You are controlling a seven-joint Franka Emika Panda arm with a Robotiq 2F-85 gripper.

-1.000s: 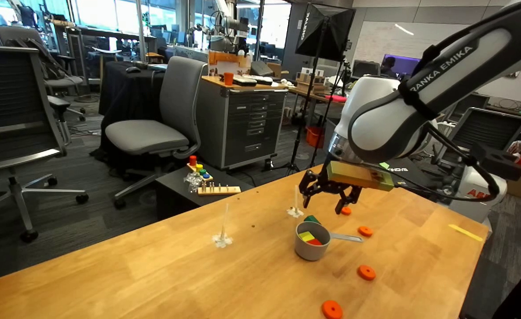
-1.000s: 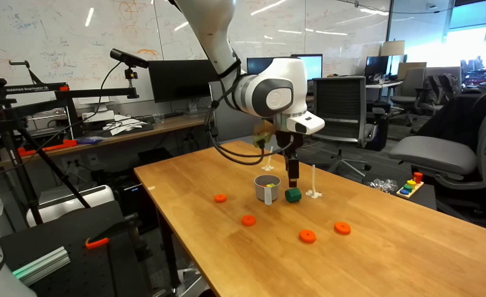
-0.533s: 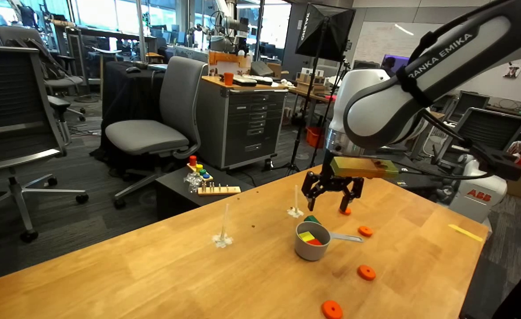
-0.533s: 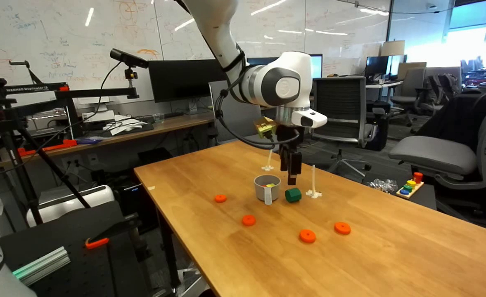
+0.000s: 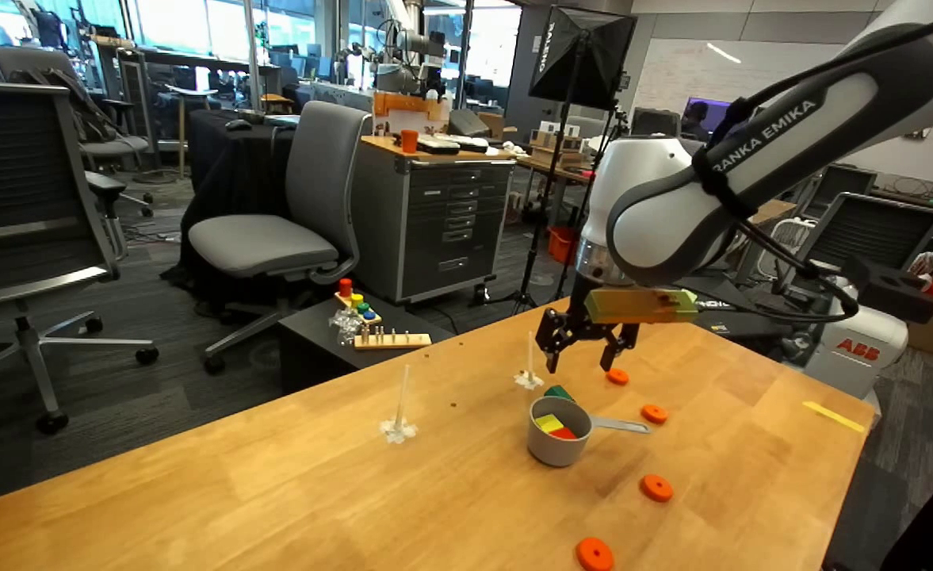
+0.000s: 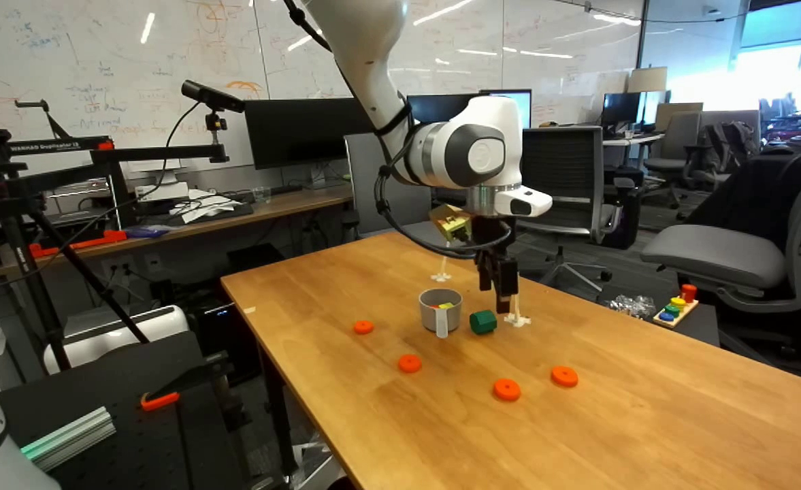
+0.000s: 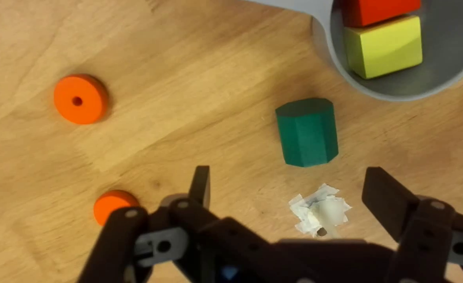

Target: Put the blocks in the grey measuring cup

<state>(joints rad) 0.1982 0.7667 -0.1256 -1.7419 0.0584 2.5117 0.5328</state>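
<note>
The grey measuring cup [image 5: 555, 454] stands upright on the table, its handle sticking out to one side. Inside it lie a yellow-green block [image 7: 392, 47] and a red block [image 7: 384, 10], side by side. A dark green faceted block [image 7: 308, 135] rests on the tabletop close beside the cup, apart from it; it shows in both exterior views too. My gripper [image 7: 288, 177] hangs above the table with its fingers wide apart and nothing between them. In the wrist view the green block sits just beyond the fingertips, within the span between them.
Several orange discs [image 6: 507, 389] with centre holes lie scattered on the table. Two thin pale posts stand on taped bases; the nearer post's base [image 7: 320, 212] appears between my fingers in the wrist view. A low side table holds a peg toy [image 5: 391, 341].
The arm has shifted sideways, away from the cup and toward the nearer post, and the gripper has turned a little. Its fingers stay apart. Cup and blocks have not moved.
</note>
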